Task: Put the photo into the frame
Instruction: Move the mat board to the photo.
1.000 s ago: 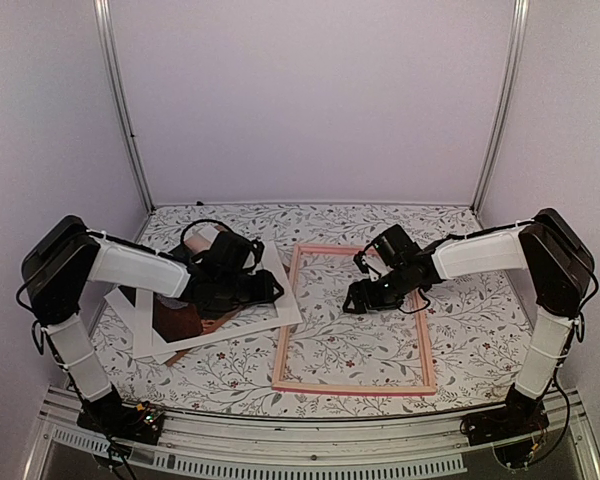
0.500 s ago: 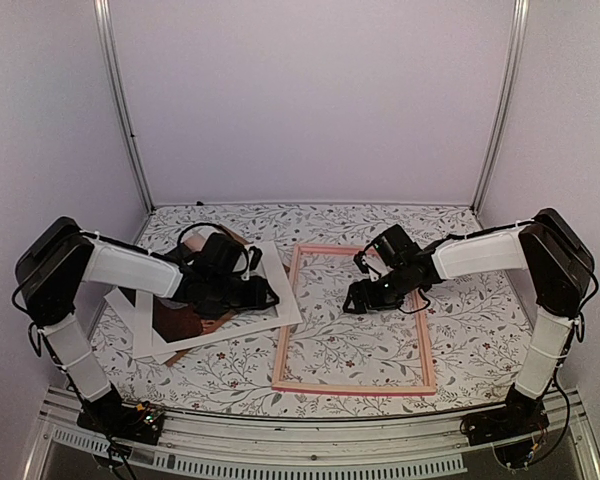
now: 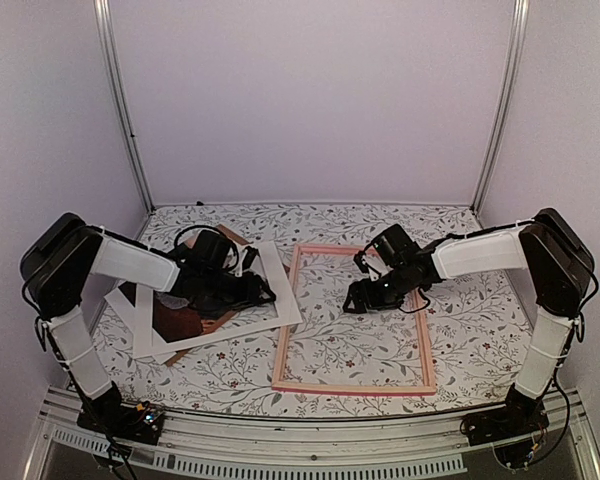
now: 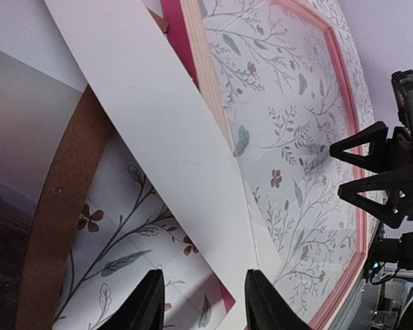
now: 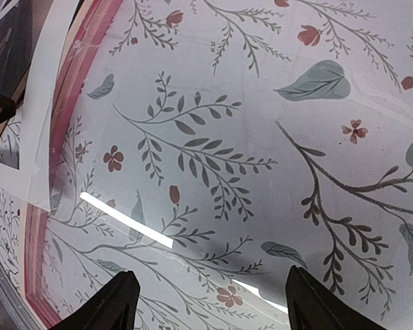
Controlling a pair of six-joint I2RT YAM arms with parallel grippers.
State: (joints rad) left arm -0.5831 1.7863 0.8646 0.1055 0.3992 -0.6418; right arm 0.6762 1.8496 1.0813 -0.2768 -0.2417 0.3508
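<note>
I have the left gripper (image 3: 266, 293) low over the white mat board (image 3: 280, 285), left of the table's (image 3: 470, 330) middle. On its wrist camera the fingers (image 4: 150, 306) stand partly apart, and the mat's narrow corner runs down between them. They clamp nothing that I can see. I cannot tell whether either pad touches the board.

The photo (image 3: 175, 322) lies flat toward the table's left edge. It shows dark through the mat's cutout, with the mat on top of it and a plain brown backing board (image 3: 208, 326) just beside it. It is outside the frame (image 3: 352, 390), to that frame's left.

The pink frame lies flat, right of the table's centre, its long rails running from the near edge toward the far edge. The mat's right corner reaches its left rail.

My right gripper (image 3: 352, 300) hangs over the far half of the frame's opening. Its fingers (image 5: 117, 302) are spread wide and hold nothing. Below them the floral cloth shows through a glossy clear sheet.
</note>
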